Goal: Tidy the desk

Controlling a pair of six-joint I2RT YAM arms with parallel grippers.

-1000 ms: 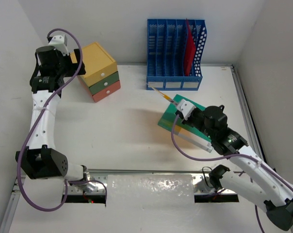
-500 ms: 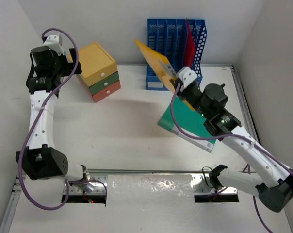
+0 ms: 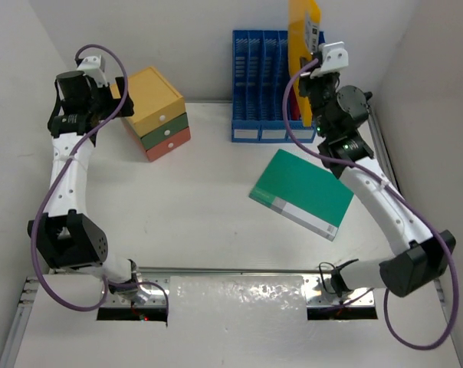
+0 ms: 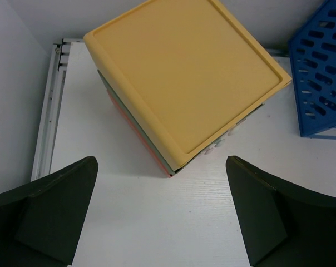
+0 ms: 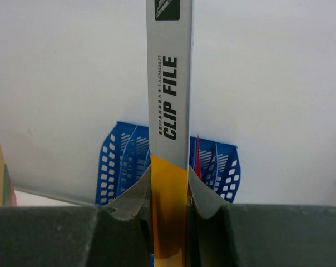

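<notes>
Right gripper [image 5: 169,194] is clenched on the yellow file [image 3: 304,27]. The file stands on edge over the right end of the rack [image 3: 264,77], spine toward the wrist camera. The rack sits at the far edge of the desk [image 3: 193,207], the white tabletop under everything. A red file [image 3: 296,106] occupies a right-hand slot. A green file [image 3: 302,192] lies flat, right of middle. Left gripper [image 4: 162,192] is released, wide and empty above the drawer box [image 4: 184,78].

Risks, as judged:
- The file's bottom edge is hidden, so slot alignment can't be checked. It may land on a divider and jam.
- It may go into the red file's slot and buckle both.
- The pinch is narrow and at one end, so contact could twist the file.
- A hard push down could tip or shift the rack.
- An early release lets the file drop crooked.
</notes>
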